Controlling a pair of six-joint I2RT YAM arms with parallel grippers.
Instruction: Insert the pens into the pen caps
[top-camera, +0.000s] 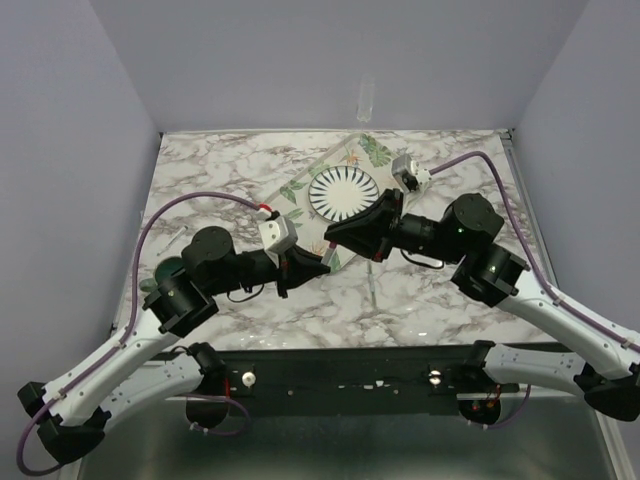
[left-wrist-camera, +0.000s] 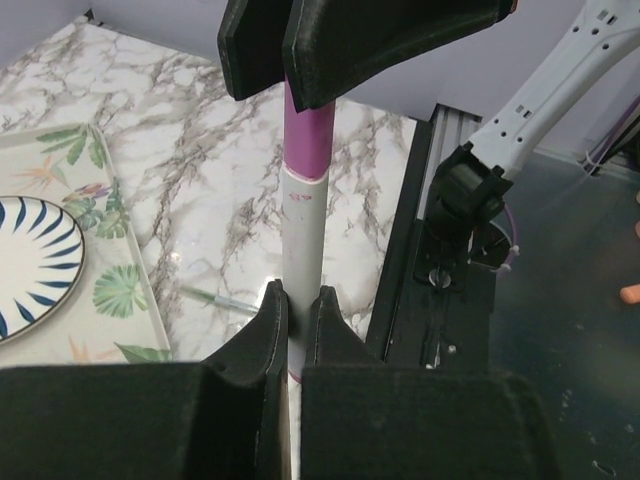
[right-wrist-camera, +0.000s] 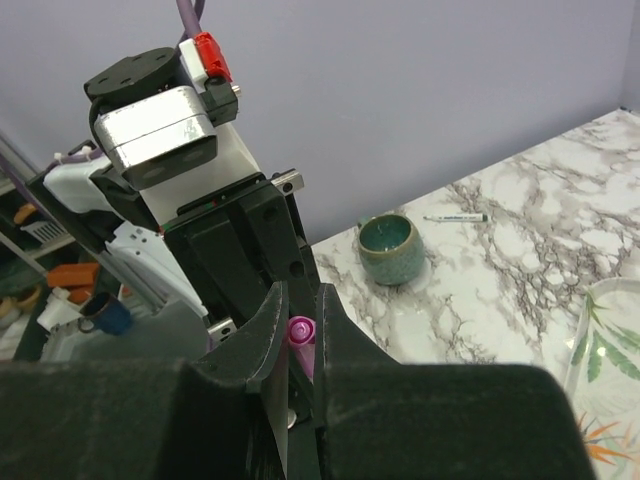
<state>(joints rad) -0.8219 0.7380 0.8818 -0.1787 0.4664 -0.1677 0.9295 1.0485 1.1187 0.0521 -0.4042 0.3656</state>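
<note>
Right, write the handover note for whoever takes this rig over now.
Left gripper: shut on the white pen barrel.
Right gripper: shut on the purple cap, in line with the barrel, in the air over the table.
Done: the cap sits over the barrel's end; full seating cannot be told.
Left: press home if needed, release. A green pen lies on the table near the green bowl; whether it is capped is too small to tell.
</note>
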